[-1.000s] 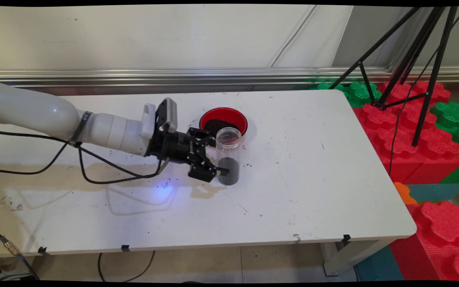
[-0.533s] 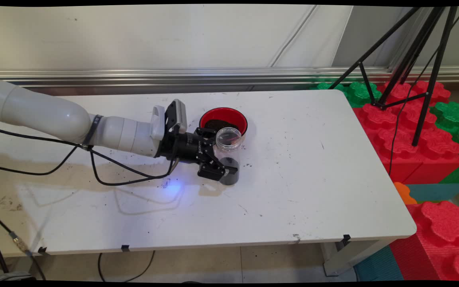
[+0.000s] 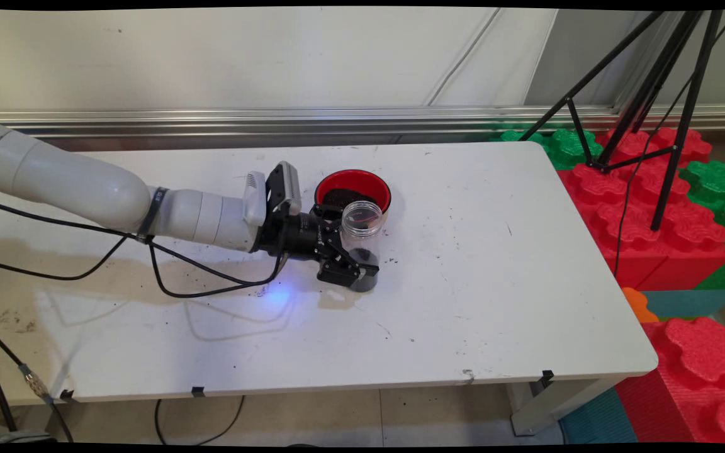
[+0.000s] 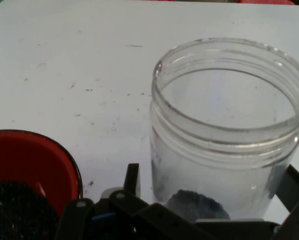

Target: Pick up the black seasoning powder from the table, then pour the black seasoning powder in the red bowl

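A clear plastic jar (image 3: 361, 221) stands upright and lidless on the white table (image 3: 494, 283), with dark powder at its bottom. My gripper (image 3: 357, 263) reaches in low from the left and is open, its fingers on either side of the jar's lower part. In the hand view the jar (image 4: 224, 130) fills the space between the left finger (image 4: 132, 180) and the right finger (image 4: 295, 186); a small gap shows beside the left one. Just behind the jar sits a red bowl (image 3: 369, 182) holding dark powder, seen in the hand view as a red bowl (image 4: 34, 160) at lower left.
Dark grains are scattered on the table around the jar and bowl. Black cables (image 3: 167, 277) hang from the arm onto the table's left half. A black tripod (image 3: 652, 94) stands on red and green foam blocks (image 3: 664, 207) past the table's right edge.
The arm has pushed to the right, toward the jar. The fingers, which stood just left of the jar, now straddle its lower part. The jar and bowl have stayed put.
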You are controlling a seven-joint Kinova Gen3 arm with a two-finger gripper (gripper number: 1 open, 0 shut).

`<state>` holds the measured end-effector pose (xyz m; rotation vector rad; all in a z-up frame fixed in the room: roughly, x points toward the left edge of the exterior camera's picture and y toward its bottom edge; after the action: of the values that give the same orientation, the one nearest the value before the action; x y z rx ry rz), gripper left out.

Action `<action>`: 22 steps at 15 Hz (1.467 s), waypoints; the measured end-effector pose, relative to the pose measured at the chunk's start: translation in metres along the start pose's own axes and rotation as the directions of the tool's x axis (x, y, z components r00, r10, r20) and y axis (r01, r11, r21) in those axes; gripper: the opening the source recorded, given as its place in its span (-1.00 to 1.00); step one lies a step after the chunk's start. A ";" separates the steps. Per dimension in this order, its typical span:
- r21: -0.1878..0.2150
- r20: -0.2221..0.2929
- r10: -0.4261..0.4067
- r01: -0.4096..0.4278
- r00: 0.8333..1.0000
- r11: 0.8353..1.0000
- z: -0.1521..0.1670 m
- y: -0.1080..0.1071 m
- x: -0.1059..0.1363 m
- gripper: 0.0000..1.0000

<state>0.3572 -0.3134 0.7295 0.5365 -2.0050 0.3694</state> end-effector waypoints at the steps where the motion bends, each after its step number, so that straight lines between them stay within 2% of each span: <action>1: 0.002 0.000 0.000 0.000 1.000 1.000 0.000 0.000 0.000 1.00; 3: 0.005 -0.002 -0.001 0.001 1.000 1.000 0.001 0.001 -0.001 1.00; 4: 0.007 -0.002 -0.001 0.002 1.000 1.000 0.001 0.001 -0.001 -1.00; 14: 0.009 -0.014 -0.001 0.001 1.000 1.000 0.000 0.002 0.001 -1.00; 22: 0.000 -0.047 -0.049 0.049 0.998 0.999 -0.015 -0.004 0.016 -1.00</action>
<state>0.3637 -0.3135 0.7506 0.5721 -1.9432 0.3497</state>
